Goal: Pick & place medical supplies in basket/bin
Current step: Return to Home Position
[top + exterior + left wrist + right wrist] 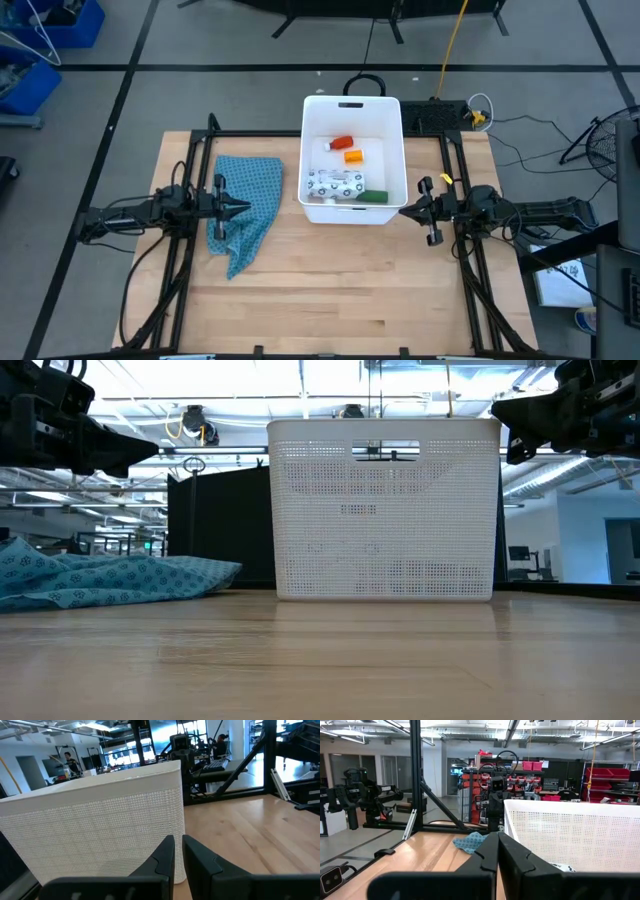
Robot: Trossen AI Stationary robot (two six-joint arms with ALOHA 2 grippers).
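The white tub [392, 125] stands at the table's far middle and fills the centre of the low view [385, 510]. Inside it lie a red tube [342, 143], an orange pill bottle [353, 156], a white dotted packet [335, 183] and a green oblong piece [374, 197]. My left gripper [240, 208] is shut and hovers left of the tub, raised over the blue cloth. My right gripper [405, 210] is shut and hovers just off the tub's near right corner. Both are held at about the height of the tub's rim [130, 455] [505, 410]. Neither holds anything.
A blue patterned cloth [245, 205] lies crumpled on the table left of the tub, also in the low view [100, 580]. Bare wood [340, 290] spans the table's near half. Black frame rails [455, 160] run along the table's sides. A black cable loop [363, 80] lies behind the tub.
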